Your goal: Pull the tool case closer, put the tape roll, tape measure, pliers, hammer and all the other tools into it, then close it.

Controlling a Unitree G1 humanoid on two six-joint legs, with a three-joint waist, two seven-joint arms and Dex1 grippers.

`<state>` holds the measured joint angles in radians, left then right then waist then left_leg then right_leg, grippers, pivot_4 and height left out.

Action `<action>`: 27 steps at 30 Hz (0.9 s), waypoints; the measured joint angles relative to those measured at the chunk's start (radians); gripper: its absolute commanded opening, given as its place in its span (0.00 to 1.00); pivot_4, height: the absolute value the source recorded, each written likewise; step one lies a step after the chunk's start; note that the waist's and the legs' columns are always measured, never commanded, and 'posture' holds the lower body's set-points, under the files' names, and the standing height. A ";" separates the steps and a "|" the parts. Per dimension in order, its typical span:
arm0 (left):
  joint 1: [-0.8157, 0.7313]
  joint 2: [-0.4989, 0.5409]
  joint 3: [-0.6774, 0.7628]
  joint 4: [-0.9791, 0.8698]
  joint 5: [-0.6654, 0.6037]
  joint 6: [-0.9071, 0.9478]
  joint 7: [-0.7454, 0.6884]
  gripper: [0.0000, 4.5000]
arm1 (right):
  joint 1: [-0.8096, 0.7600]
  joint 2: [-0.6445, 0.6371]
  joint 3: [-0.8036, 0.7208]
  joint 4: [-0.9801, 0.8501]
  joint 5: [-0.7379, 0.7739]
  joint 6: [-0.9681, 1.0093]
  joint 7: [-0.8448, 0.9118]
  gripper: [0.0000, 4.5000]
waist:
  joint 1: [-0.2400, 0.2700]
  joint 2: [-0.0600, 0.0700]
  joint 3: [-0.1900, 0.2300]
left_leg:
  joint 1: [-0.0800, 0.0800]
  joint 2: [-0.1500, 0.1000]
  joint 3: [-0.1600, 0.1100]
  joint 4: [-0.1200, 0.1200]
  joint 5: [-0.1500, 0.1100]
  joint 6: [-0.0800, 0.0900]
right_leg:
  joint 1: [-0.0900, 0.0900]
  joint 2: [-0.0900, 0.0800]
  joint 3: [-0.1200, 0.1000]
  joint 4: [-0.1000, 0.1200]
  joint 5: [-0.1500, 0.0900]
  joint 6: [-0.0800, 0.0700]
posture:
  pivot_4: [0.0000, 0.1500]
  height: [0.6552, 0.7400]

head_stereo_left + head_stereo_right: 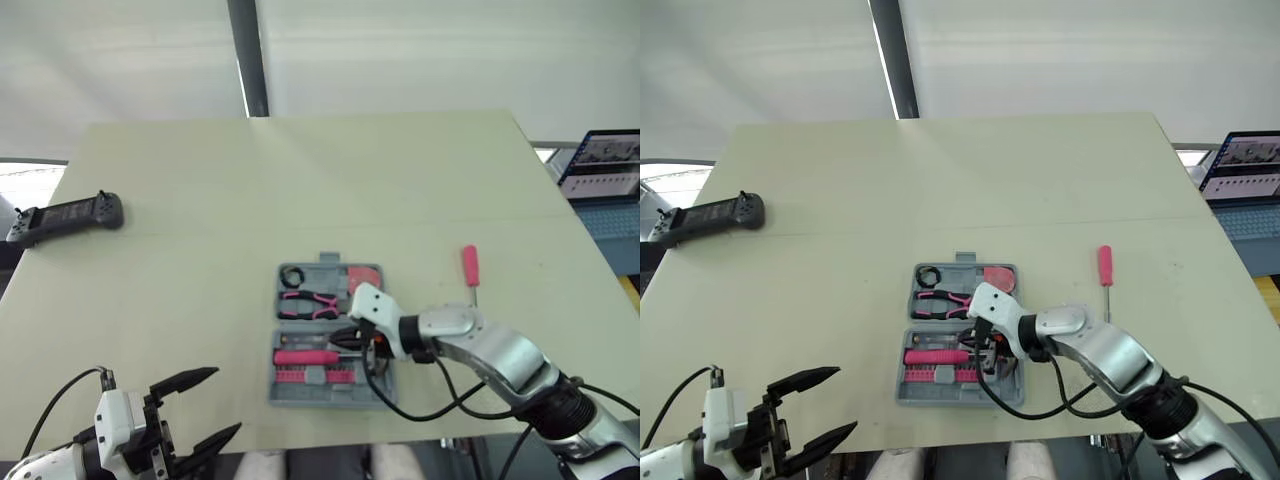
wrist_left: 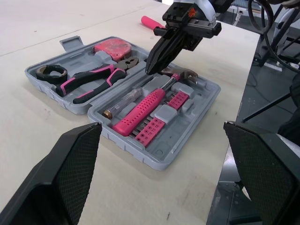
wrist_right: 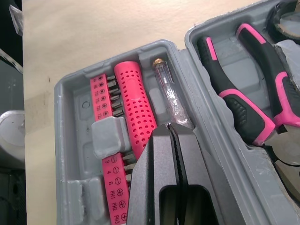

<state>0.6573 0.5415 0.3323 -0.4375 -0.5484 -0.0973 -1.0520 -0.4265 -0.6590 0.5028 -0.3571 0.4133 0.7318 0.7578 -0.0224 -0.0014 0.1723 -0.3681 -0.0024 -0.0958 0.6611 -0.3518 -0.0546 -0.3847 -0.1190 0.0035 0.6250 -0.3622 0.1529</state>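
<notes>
The right gripper (image 2: 151,69) has its 2 black fingers pressed together with nothing between them. Its tip points down and hangs just above the middle of the open gray tool case (image 2: 154,153), near where the 2 halves join.

In the half of the case nearer the robot lie a hammer (image 2: 140,110) with a pink perforated handle, a clear-handled tester screwdriver (image 2: 124,100) beside it, and a pink strip of driver bits (image 2: 159,123). In the far half lie the black tape roll (image 2: 51,72), the pink-and-black pliers (image 2: 89,82) and the red tape measure (image 2: 111,48).

The case sits open near the front edge of the pale table (image 1: 300,180). A pink-handled screwdriver (image 1: 470,268) lies on the table, apart from the case on the robot's right.

The left gripper (image 1: 205,408) hovers low at the front left, its fingers spread wide and empty, well apart from the case. A black handheld controller (image 1: 70,215) lies at the table's left edge.
</notes>
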 measured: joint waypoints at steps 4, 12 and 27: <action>0.001 0.001 0.000 0.000 0.000 0.000 -0.001 1.00 | 0.020 0.006 0.000 0.007 -0.027 -0.007 0.029 0.01 | 0.000 0.000 0.000 | 0.000 0.000 0.000 0.000 0.000 0.000 | 0.001 0.000 0.000 -0.001 0.000 0.000 | 1.00 1.00; 0.001 0.004 0.001 -0.001 0.000 0.001 -0.004 1.00 | 0.045 0.017 0.000 0.009 -0.051 -0.006 0.057 0.01 | 0.000 0.000 0.000 | 0.001 0.000 -0.001 0.000 0.000 0.000 | 0.001 0.000 0.000 -0.001 0.000 0.000 | 1.00 1.00; 0.005 0.007 0.002 -0.002 0.000 0.001 -0.008 1.00 | 0.048 0.043 -0.001 0.052 -0.094 -0.014 0.072 0.01 | 0.000 0.000 0.000 | 0.001 0.000 -0.001 0.000 0.000 0.000 | 0.002 0.000 -0.001 -0.001 0.000 0.000 | 1.00 1.00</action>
<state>0.6619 0.5483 0.3346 -0.4391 -0.5485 -0.0963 -1.0596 -0.3782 -0.6157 0.5017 -0.3055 0.3196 0.7178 0.8299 -0.0228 -0.0015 0.1722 -0.3671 -0.0025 -0.0967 0.6613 -0.3518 -0.0547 -0.3829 -0.1190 0.0028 0.6242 -0.3622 0.1529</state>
